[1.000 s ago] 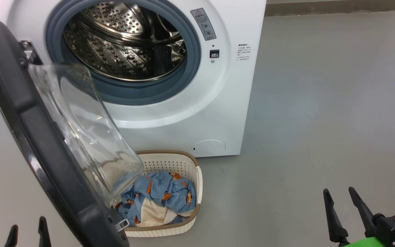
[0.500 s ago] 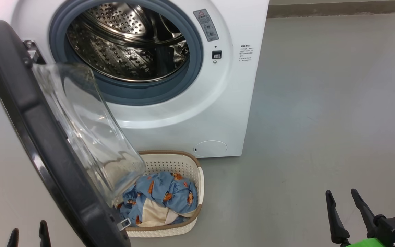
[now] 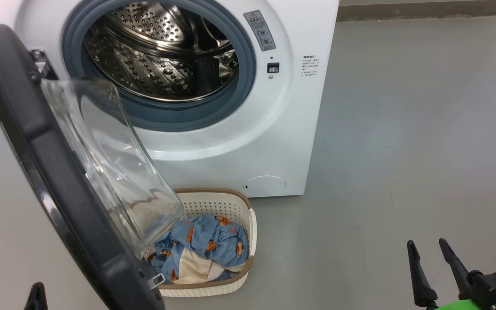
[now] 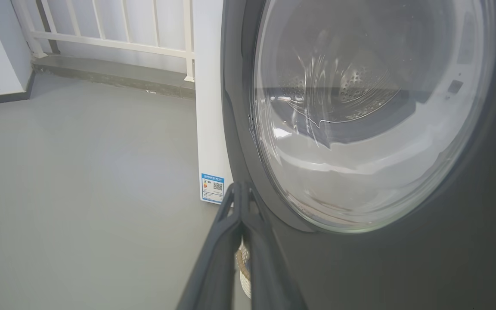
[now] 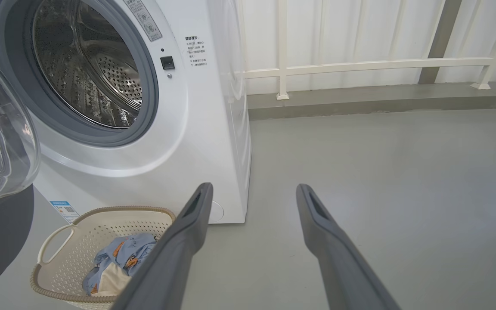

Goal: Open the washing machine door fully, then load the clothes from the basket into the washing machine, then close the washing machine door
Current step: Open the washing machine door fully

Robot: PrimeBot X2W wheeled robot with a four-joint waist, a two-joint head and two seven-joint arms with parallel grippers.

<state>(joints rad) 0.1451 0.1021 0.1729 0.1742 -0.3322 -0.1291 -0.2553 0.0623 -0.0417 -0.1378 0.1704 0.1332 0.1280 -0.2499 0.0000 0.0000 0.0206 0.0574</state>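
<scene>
Straight ahead on the grey floor [image 3: 403,129] stands the washing machine [image 3: 248,146], its steel drum [image 3: 157,56] showing. Its door [image 3: 45,168] hangs swung out to my left, with the glass bowl [image 3: 114,159] bulging over the basket [image 3: 220,202]. The basket sits just before the machine, with the clothes [image 3: 213,241] heaped inside. My right tool [image 3: 426,243] hovers low, fingers apart and holding nothing. My left tool [image 4: 240,189] has its fingers pressed together, just beside the door's outer face.

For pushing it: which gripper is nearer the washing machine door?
Left. The left gripper is beside the outer face of the washing machine door; the right gripper is far to its right.
</scene>
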